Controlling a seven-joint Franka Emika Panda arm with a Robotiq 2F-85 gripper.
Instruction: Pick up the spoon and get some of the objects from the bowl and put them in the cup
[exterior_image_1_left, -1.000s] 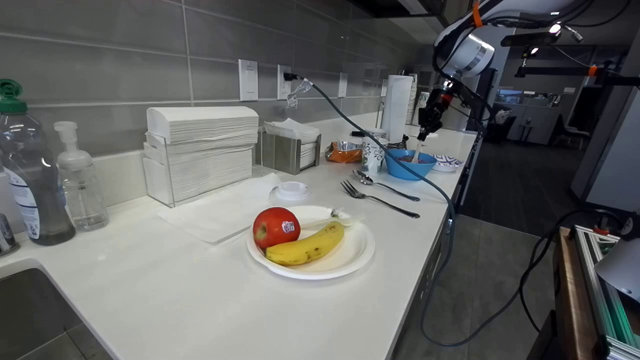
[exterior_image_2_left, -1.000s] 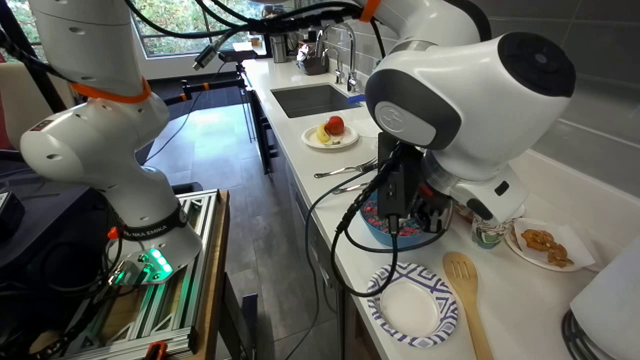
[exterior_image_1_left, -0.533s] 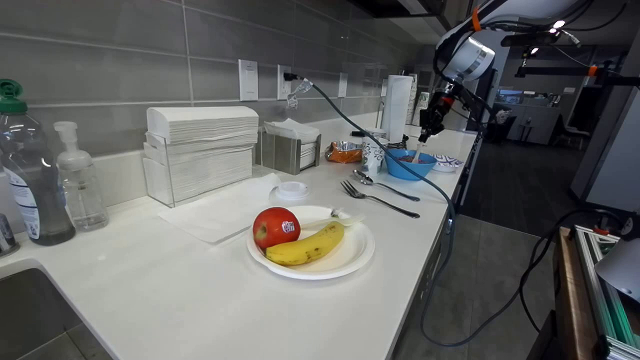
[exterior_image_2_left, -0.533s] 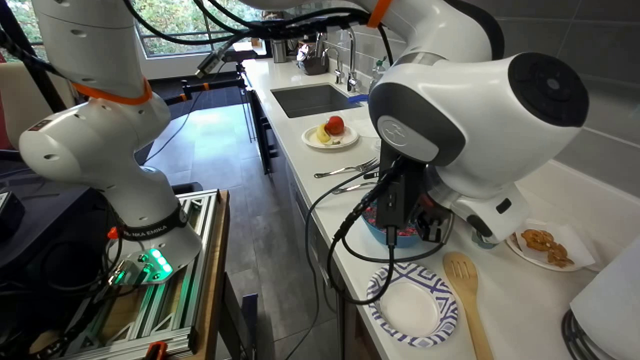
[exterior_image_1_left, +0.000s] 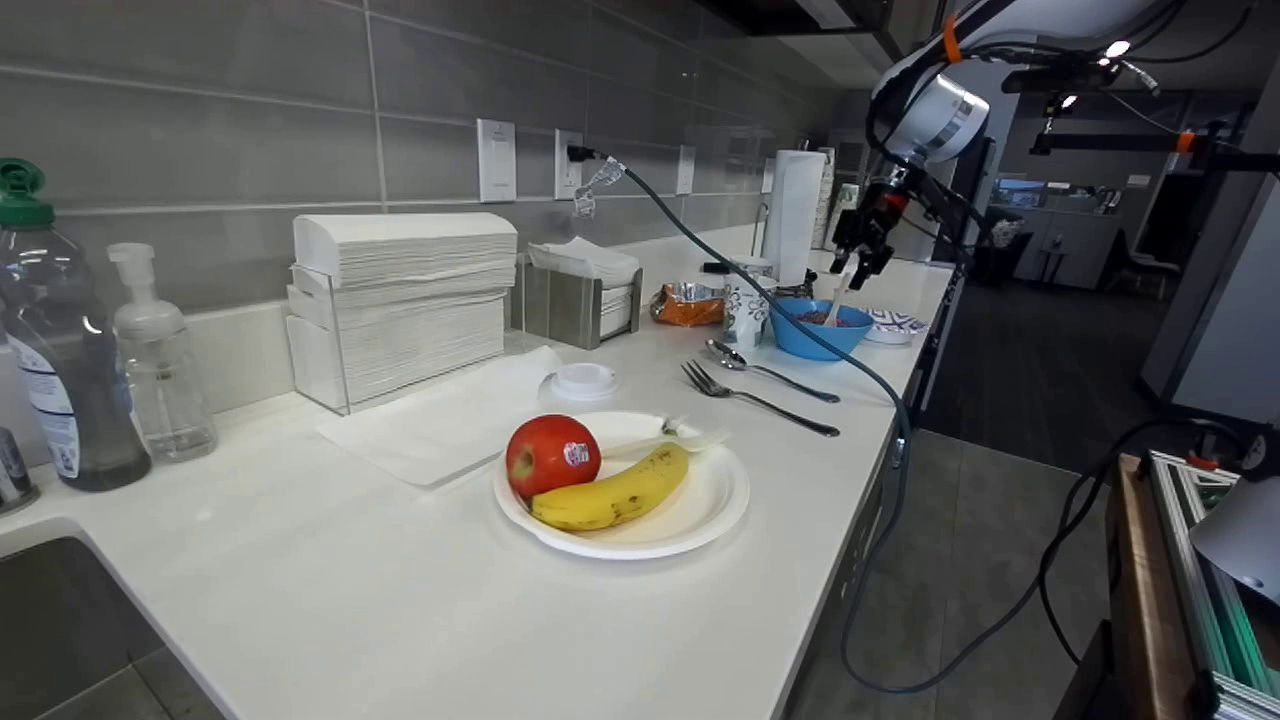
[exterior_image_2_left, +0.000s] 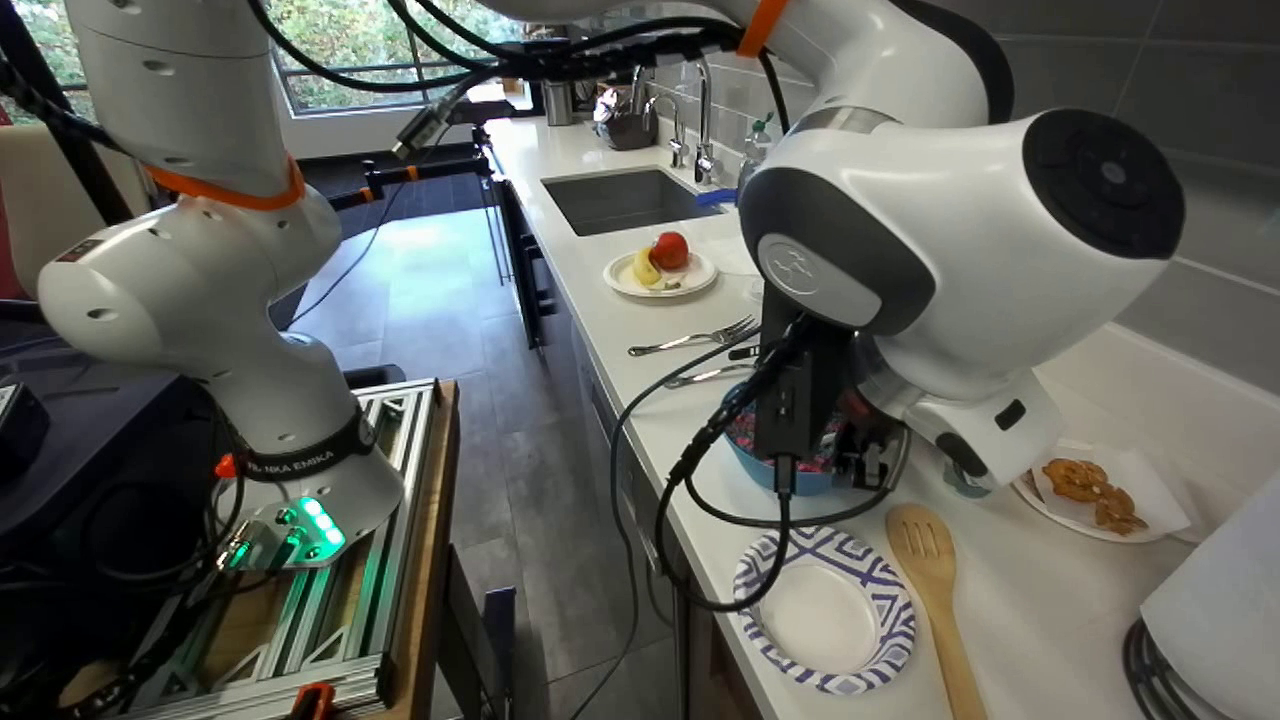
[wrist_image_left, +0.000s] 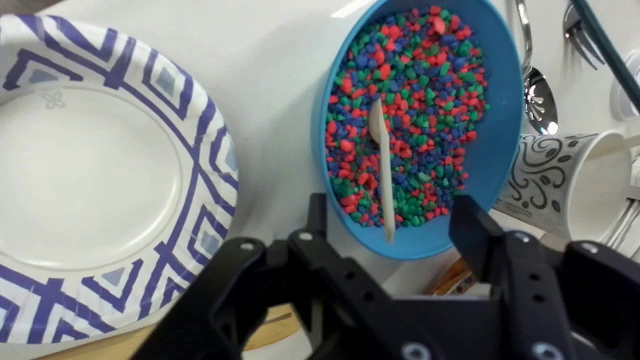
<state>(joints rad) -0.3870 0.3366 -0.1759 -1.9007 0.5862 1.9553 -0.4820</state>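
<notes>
While the white spoon (wrist_image_left: 386, 175) leans in the blue bowl (wrist_image_left: 500, 110), its head among the little colored bits (wrist_image_left: 420, 100), its handle sticks up between the fingers of the pincer (wrist_image_left: 392, 220). They are wide apart, with space on both sides of it.

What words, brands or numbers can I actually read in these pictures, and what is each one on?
"NKA EMIKA": black band around the robot's white base; the first letters are unclear.
Too small or blurred to read:
sticker on the apple
label on the green-capped bottle
tag near the wall outlet
dark patch on the white arm joint
I can make out no numbers.
</notes>
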